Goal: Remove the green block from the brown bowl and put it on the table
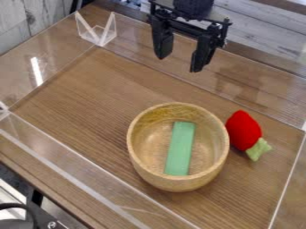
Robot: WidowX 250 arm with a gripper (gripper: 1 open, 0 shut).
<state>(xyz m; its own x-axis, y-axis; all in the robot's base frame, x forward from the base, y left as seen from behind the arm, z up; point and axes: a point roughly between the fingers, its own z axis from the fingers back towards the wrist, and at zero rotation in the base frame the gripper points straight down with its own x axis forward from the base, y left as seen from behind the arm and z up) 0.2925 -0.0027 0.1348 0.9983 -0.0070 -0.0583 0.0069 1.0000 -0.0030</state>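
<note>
We see a bright, evenly lit scene in soft daylight-like tones. Glare streaks the clear walls [48, 63] and washes pale patches across the table [96, 89]. The bowl [178, 147] casts only a faint shadow. Our picture is small and slightly soft, and the gripper [180, 52] looks a little blurred.

The green block [181, 148], a flat elongated bar, lies lengthwise inside the brown bowl [146, 126]. The round wooden bowl stands upright on the table [84, 89], near its middle.
</note>
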